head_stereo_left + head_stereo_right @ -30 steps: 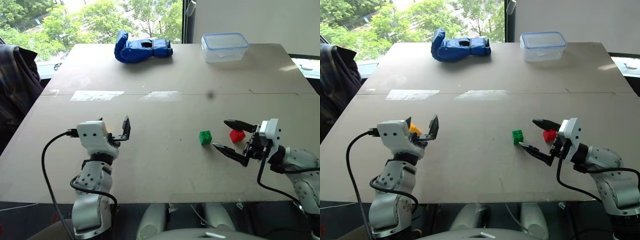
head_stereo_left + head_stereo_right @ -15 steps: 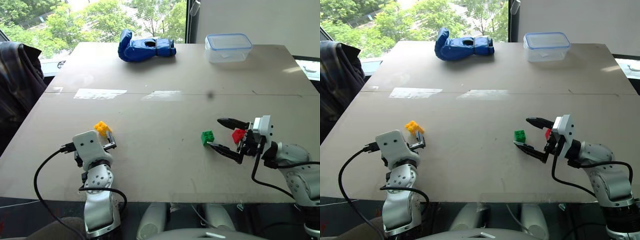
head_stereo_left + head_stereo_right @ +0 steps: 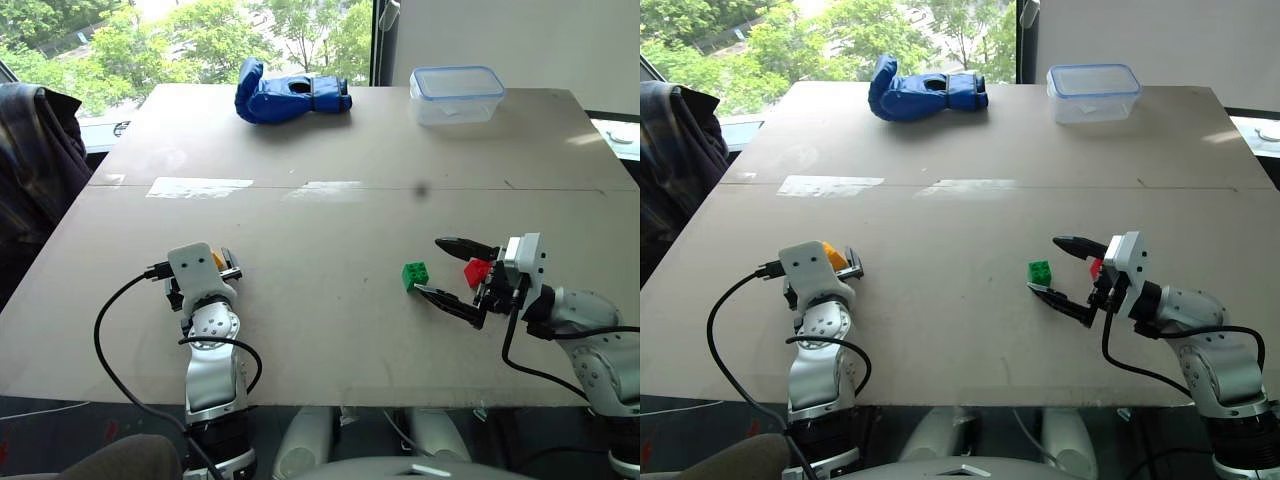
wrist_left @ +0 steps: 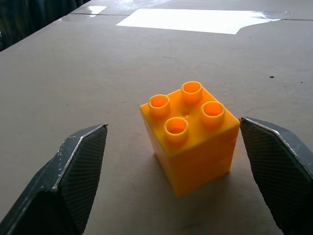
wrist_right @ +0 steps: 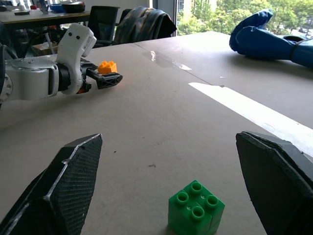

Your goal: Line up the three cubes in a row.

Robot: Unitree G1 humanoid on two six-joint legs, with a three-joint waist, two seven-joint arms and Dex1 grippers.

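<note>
Sitting between left hand (image 4: 172, 181) fingers (image 4: 80, 171): yellow cube (image 4: 188, 134)

A broad, matte beige-brown tabletop (image 3: 330, 150) carries everything here. At its far edge lie a padded blue glove (image 3: 288, 96) and, well apart from it toward the right, a clear plastic box with a blue-rimmed lid (image 3: 455, 94). On the near part, a small yellow studded plastic cube (image 4: 190, 135) sits upright on the left side, studs up. Well apart on the right stands a green studded cube (image 3: 414, 275), with a red studded cube (image 3: 476, 271) near it, further right.
</note>
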